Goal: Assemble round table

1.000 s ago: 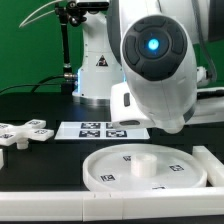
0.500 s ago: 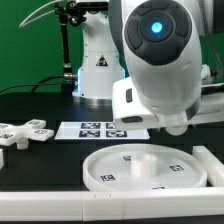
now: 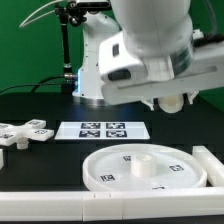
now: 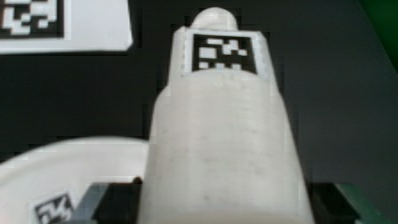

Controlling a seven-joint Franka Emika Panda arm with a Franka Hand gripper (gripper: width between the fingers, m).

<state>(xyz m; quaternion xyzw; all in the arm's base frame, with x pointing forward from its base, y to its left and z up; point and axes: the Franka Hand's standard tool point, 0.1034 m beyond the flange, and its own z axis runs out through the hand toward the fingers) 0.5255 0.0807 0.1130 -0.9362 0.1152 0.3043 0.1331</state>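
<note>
The round disc (image 3: 140, 166) lies flat on the black table near the front, rim up, with a small raised hub in its middle. The cross-shaped foot piece (image 3: 25, 132) lies at the exterior view's left. My gripper (image 4: 217, 200) is shut on the short cylindrical leg (image 4: 222, 110), which carries a square tag and points away from the camera. In the exterior view the leg's white end (image 3: 170, 100) sticks out under the raised arm, above and behind the disc. The disc's rim (image 4: 71, 165) shows beside the leg in the wrist view.
The marker board (image 3: 103, 130) lies behind the disc and also shows in the wrist view (image 4: 54, 25). A long white bar (image 3: 100, 205) runs along the front edge. A white block (image 3: 205, 160) stands at the disc's right. A camera stand rises at the back.
The arm has risen, turning its wrist. The leg now hangs higher above the table.
</note>
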